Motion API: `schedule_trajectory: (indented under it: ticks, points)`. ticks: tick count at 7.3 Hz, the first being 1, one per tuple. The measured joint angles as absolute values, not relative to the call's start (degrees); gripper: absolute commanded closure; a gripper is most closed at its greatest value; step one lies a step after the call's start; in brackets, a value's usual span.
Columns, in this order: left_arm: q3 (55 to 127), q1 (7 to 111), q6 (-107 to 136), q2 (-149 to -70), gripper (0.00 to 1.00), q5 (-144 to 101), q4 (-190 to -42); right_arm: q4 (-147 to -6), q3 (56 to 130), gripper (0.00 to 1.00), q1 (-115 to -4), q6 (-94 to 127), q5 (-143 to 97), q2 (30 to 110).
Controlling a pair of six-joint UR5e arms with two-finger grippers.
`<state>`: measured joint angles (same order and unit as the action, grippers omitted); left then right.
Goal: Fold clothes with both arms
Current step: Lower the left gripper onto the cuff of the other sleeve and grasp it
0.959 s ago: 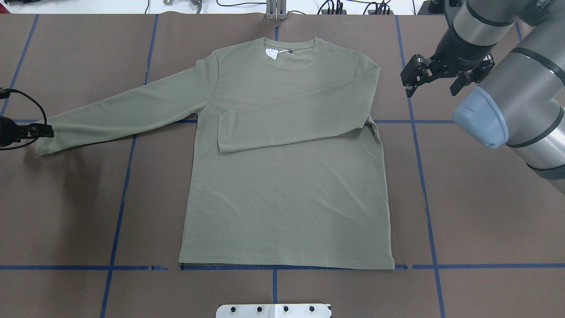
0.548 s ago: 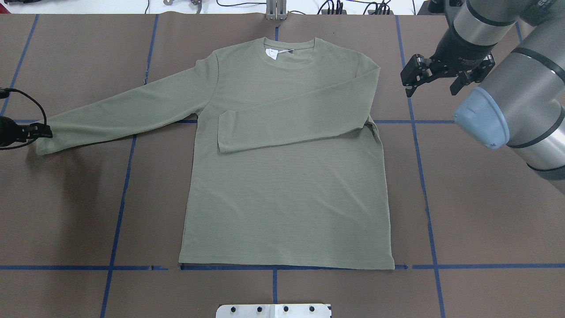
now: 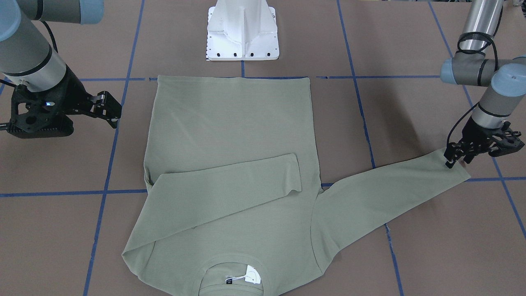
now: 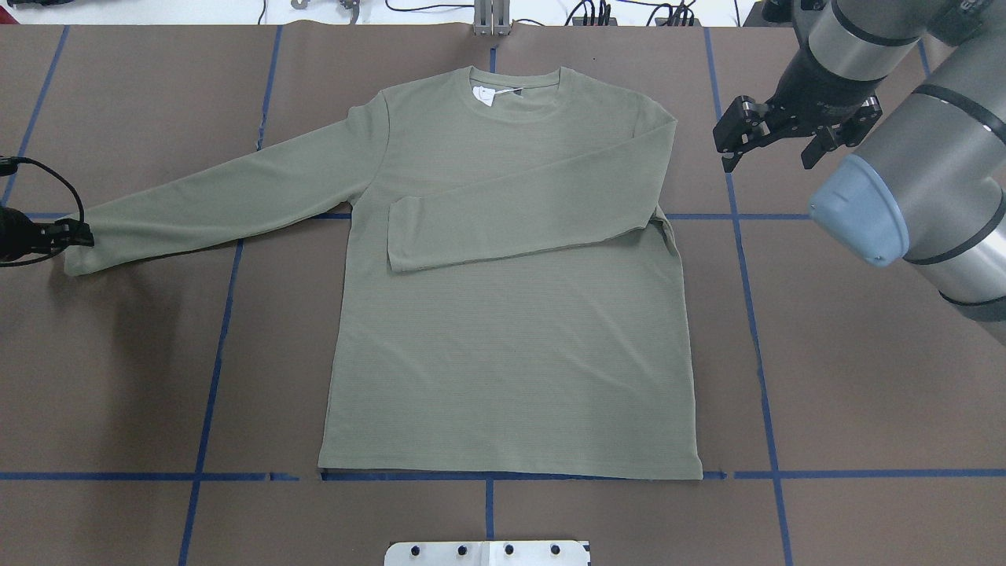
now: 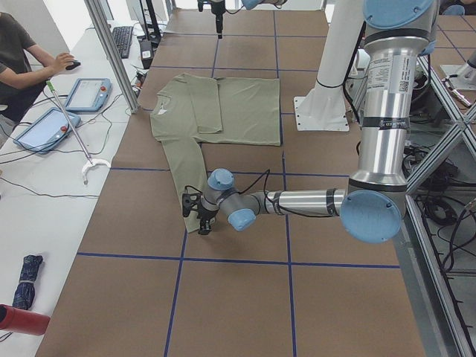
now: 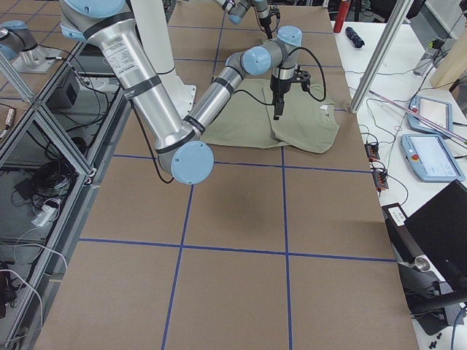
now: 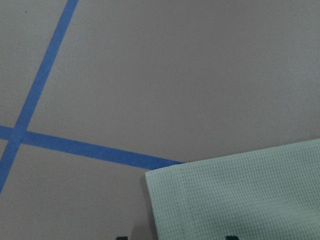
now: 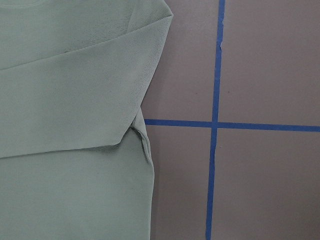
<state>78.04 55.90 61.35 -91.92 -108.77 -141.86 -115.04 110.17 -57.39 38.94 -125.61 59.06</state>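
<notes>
Our left gripper (image 3: 453,159) reaches low onto the outstretched left cuff of the shirt (image 4: 503,338), which lies flat mid-table. Its jaws look parted (the tips barely show). The right gripper (image 4: 776,148) hovers, released, beside the shirt's far right shoulder.

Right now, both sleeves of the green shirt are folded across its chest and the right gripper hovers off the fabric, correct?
Only one sleeve of the green shirt is folded across its chest; the other sleeve lies stretched out, its cuff at the left gripper. The overhead view shows it. The right gripper does hover off the fabric.
</notes>
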Motion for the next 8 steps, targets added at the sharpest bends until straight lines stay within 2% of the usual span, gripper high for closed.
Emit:
schedule_trajectory:
  ticks: [1,3,7,8]
  points:
    - [78.0,55.7,61.5,-91.9,0.37,-108.8,-141.9,-115.1,110.2,0.0,-57.4,38.9,-125.6,59.1]
    - [78.1,55.5,62.2,-91.9,0.65,-108.8,-141.9,-115.2,110.4,0.0,-57.4,38.9,-125.6,59.1]
    - [78.7,55.5,64.2,-91.7,1.0,-108.9,-142.4,-115.4,110.7,0.0,-57.5,38.9,-125.6,59.2]
    - [79.3,55.4,64.3,-91.6,1.0,-108.9,-142.3,-115.4,110.7,0.0,-57.5,38.9,-125.6,59.2]
